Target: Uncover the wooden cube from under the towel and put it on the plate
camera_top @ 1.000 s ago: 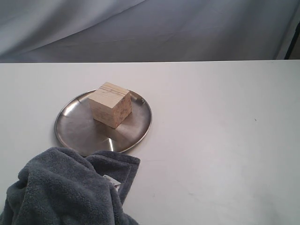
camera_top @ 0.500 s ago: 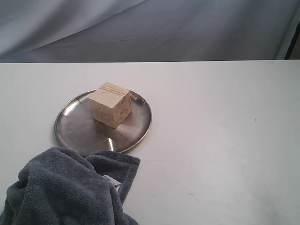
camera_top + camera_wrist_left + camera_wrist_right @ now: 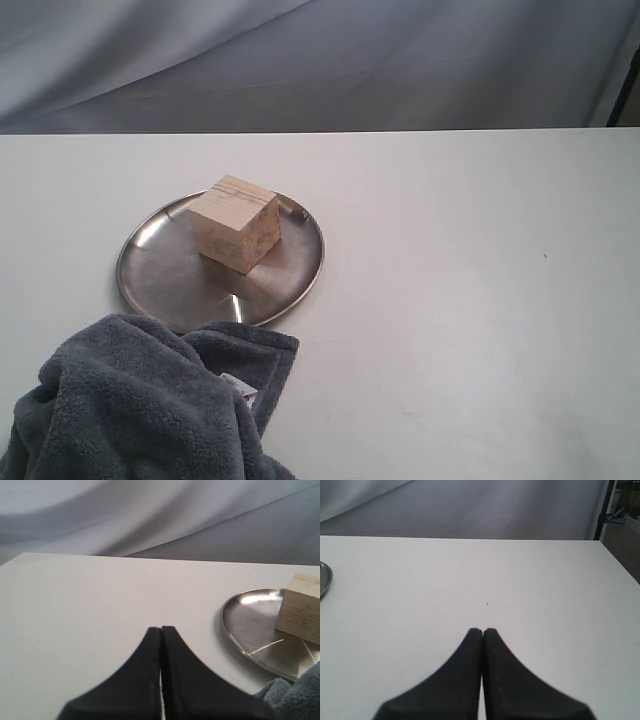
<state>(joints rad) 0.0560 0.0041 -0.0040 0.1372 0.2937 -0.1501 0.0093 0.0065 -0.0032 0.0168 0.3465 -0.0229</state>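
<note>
The wooden cube stands uncovered on the steel plate, toward its far side. The grey-blue towel lies bunched at the near left, its edge overlapping the plate's near rim, a white tag showing. In the left wrist view the cube and plate sit off to one side, with a corner of towel. My left gripper is shut and empty over bare table. My right gripper is shut and empty too. Neither gripper shows in the exterior view.
The white table ends at a far edge against a grey cloth backdrop. Only the plate's rim shows in the right wrist view, and the table's side edge lies beyond that gripper.
</note>
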